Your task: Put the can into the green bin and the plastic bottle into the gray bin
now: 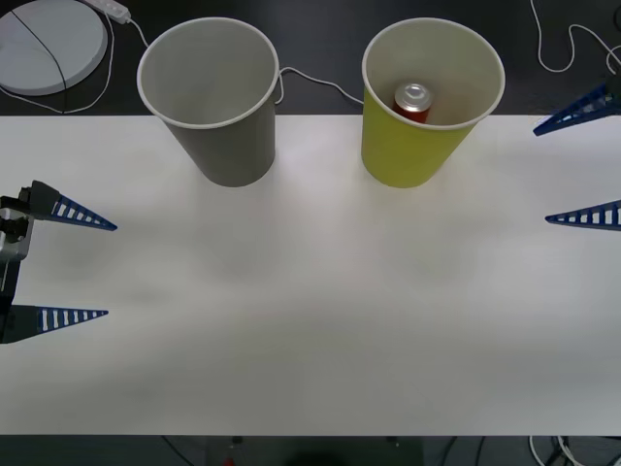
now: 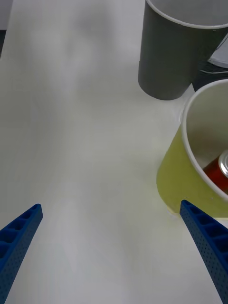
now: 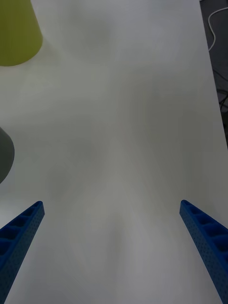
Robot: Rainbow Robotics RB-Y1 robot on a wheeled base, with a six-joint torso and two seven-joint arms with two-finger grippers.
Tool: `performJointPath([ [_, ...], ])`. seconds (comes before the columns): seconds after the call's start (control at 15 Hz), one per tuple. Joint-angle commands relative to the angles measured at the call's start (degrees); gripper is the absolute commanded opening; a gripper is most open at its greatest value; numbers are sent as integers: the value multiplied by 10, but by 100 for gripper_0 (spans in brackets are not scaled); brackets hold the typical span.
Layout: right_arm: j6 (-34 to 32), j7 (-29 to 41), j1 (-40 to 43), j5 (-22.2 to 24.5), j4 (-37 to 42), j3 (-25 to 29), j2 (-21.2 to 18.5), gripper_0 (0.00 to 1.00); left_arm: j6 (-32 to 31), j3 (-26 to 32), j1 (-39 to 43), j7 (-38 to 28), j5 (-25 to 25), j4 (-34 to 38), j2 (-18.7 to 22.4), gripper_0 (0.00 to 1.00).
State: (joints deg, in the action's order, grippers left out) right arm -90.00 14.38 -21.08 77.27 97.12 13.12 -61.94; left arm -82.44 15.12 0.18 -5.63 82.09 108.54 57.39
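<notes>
- White and bare, the flat table top takes up the near part of the front view, its front edge closest to the camera.
- At the table's left edge sits the left gripper, its two blue ribbed fingers spread wide apart and pointing inward over the table with nothing between them. In the left wrist view those same fingers stand at the two lower corners above bare table.
- At the table's right edge, a little farther back, is the right gripper, likewise spread open and holding nothing; its upper finger lies level with the table's far edge. In the right wrist view its fingers stand apart, one of them near the base of the yellow-green bin.
- Farther back, on the right half of the table, stands the large yellow-green paper-cup-shaped bin with a white rim, upright.
- Inside that green bin sits the small orange-red drink can with a silver top, its top facing up; the right wrist view also shows it within the pale inside wall.
- Left of it, well apart, stands the large gray paper-cup-shaped bin with a white rim, upright, its pale inside holding nothing visible.
- Beyond the table's far edge lie white cables and, at far left, a round white disc on a dark floor.
</notes>
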Motion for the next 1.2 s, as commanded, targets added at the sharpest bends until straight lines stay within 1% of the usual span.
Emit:
performJointPath([
  [0.07,0,-45,42,1,3,19,11,100,0,0,0,0,0,0,0,100],
  [0.2,0,-64,73,1,11,31,16,100,0,0,0,0,0,0,0,100],
  [0.33,0,-69,107,2,29,46,24,100,0,0,0,0,0,0,0,100],
  [0.47,0,-74,132,14,49,63,37,100,0,0,0,0,0,0,0,100],
  [0.6,0,-81,169,46,84,92,68,100,0,0,0,0,0,0,0,100],
  [0.8,0,-88,205,73,122,114,110,100,0,0,0,0,0,0,0,100],
  [1.0,0,-95,222,103,145,118,152,100,0,0,0,0,0,0,0,100],
  [1.2,0,-110,230,115,145,118,182,100,0,0,0,0,0,0,0,100],
])
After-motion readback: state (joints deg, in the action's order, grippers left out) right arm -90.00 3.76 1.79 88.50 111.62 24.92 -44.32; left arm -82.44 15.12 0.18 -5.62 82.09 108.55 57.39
